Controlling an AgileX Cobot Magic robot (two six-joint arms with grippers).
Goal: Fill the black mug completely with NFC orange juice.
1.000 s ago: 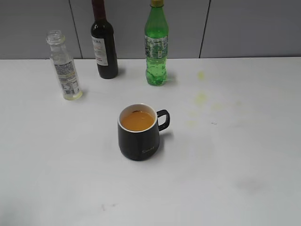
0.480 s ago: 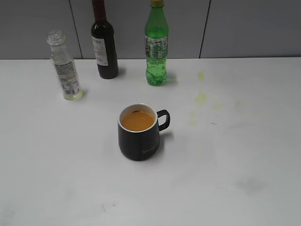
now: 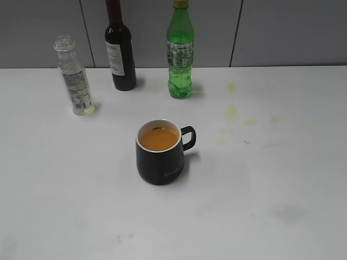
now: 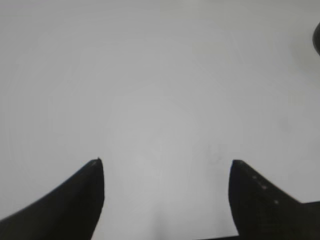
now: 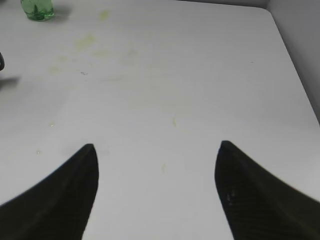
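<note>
My left gripper [image 4: 165, 162] and right gripper [image 5: 156, 145]: fingers spread wide, empty, above bare white table [image 5: 165, 75].

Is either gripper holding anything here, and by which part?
Nothing is held. The left gripper and right gripper are open over bare table.

White worktop [image 3: 282, 179], faint yellowish stains at 2 o'clock; grey panelled wall [image 3: 282, 32] behind, dark vertical seams; even light.

Pale lettering near the base of the black mug [image 3: 159, 157] and the bottle labels are too small to read.
</note>
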